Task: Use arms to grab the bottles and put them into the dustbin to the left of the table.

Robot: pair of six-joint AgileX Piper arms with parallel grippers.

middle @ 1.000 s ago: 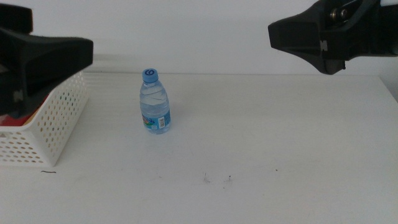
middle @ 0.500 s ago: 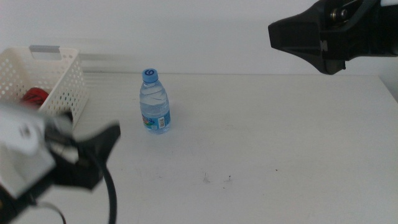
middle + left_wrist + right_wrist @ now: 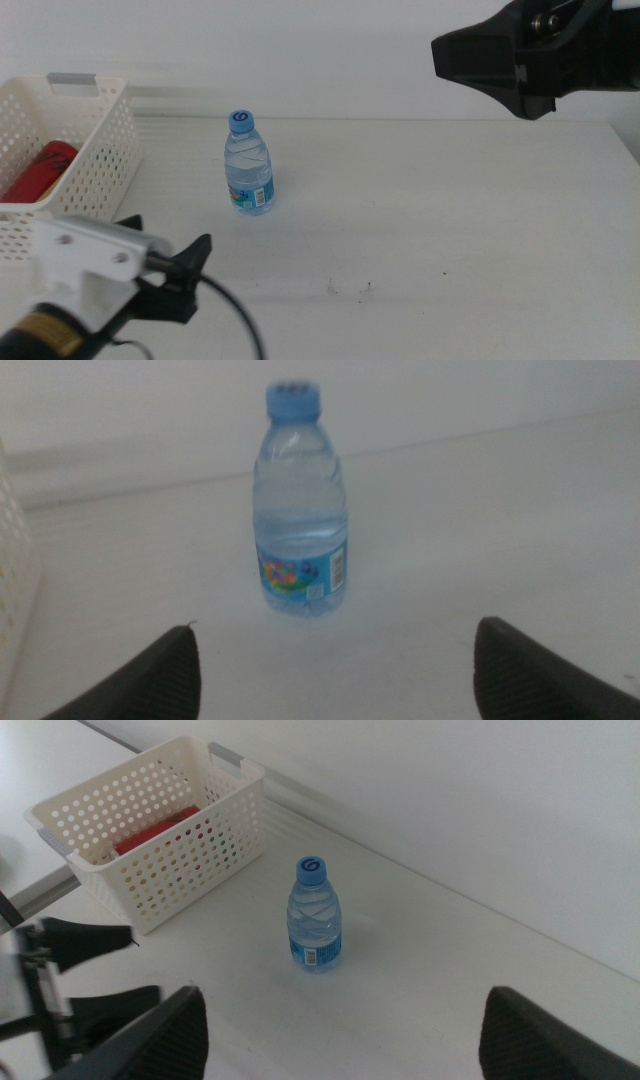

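Your left gripper (image 3: 165, 262) sits low at the near left with jaws spread wide, while your right gripper (image 3: 470, 55) hangs high, also spread.

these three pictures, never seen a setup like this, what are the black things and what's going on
It is one table seen by three cameras at the same moment. Two robot arms work here, each ending in a gripper with two dark jaws.

The wide picture looks down over the table. The left gripper sits low near the front edge, open and empty, pointing toward the water bottle. The right gripper waits up high, also open and empty.

The other two pictures come from cameras on the arms' wrists, so the dark shapes at their bottom edges are that arm's own jaws. The left wrist camera faces the bottle up close; the right one looks down from far above.

The bottle stands upright, blue cap on. To its left is a white basket with something red already inside. Nothing is being held.
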